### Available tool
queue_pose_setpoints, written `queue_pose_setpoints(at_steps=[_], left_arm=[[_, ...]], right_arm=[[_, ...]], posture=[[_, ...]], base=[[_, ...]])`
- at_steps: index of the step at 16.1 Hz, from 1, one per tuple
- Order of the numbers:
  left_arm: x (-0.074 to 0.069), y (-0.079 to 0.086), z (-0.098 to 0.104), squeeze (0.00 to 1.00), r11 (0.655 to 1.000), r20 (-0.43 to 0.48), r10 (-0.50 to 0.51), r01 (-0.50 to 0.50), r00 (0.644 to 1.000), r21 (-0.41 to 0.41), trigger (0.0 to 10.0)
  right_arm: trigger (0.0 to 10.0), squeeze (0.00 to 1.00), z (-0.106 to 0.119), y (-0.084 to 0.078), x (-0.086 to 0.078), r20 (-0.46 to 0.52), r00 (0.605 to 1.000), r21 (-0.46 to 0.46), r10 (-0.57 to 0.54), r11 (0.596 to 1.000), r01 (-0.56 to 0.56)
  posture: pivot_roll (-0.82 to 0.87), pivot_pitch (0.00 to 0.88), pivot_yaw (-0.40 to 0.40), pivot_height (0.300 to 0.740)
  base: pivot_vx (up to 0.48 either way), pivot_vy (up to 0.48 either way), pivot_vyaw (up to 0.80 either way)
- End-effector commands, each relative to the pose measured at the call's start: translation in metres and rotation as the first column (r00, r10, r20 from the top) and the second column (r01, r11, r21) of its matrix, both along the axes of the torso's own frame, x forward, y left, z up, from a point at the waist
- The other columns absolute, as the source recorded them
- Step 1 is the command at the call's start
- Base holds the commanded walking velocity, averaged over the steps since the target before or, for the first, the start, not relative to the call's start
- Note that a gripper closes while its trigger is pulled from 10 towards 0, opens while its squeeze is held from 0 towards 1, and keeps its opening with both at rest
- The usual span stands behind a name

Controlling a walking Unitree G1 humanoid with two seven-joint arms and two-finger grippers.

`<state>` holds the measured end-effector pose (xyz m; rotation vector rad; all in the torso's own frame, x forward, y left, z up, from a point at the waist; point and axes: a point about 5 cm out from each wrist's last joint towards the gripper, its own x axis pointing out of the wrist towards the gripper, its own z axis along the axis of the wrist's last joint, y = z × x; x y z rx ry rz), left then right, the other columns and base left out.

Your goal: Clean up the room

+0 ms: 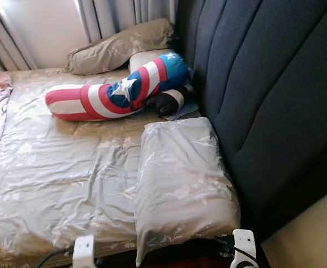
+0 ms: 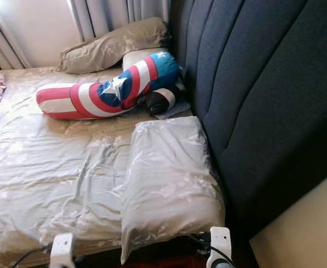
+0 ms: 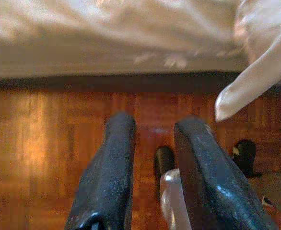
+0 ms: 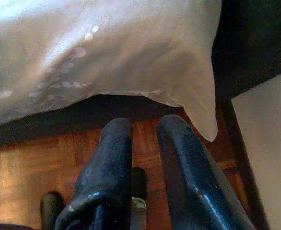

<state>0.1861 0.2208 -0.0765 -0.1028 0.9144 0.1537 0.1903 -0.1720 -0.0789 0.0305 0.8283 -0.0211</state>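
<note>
a grey pillow [image 1: 180, 184] overhangs the bed's [image 1: 52, 184] near edge beside the headboard [image 1: 264, 100]. both the left gripper [image 3: 152, 139] and right gripper [image 4: 145, 134] hang low over wood floor [image 3: 44, 143], jaws seemingly slightly apart.

Left pincer [image 3: 152, 127], fingers apart, above wooden floor [image 3: 44, 143] beside bed edge [image 3: 107, 62].

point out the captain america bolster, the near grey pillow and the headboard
captain america bolster [image 1: 124, 88], left eye view, on the white star
near grey pillow [image 1: 180, 184], left eye view, middle of its top
headboard [image 1: 264, 84], left eye view, on a padded panel
</note>
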Motion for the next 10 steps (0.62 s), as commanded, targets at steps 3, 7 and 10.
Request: queue_pose_setpoints(at_steps=[3, 7, 10], left_arm=[[-0.0063, -0.0014, -0.0036, 0.0, 0.999, -0.018, 0.03, -0.031, 0.999, -0.022, 10.0], [-0.0007, -0.0068, -0.002, 0.0, 0.999, -0.006, 0.01, -0.01, 1.0, -0.033, 10.0], [0.001, -0.0075, -0.0012, 0.0, 0.999, -0.001, 0.011, -0.011, 1.0, -0.035, 10.0]], right_arm=[[10.0, 0.0, -0.0024, 0.0054, -0.0036, -0.024, 0.996, -0.005, 0.088, 0.996, -0.088], [10.0, 0.0, -0.0033, 0.0036, -0.0053, -0.035, 0.996, -0.018, 0.086, 0.996, -0.087], [10.0, 0.0, -0.0029, 0.004, -0.0045, -0.03, 0.996, -0.015, 0.082, 0.996, -0.083]], posture=[[-0.03, 0.0, 0.003, 0.74], [-0.03, 0.0, 0.003, 0.74], [-0.03, 0.0, 0.004, 0.74]], base=[[0.0, 0.0, 0.26], [0.251, 0.0, 0.19], [0.251, 0.0, 0.0]])
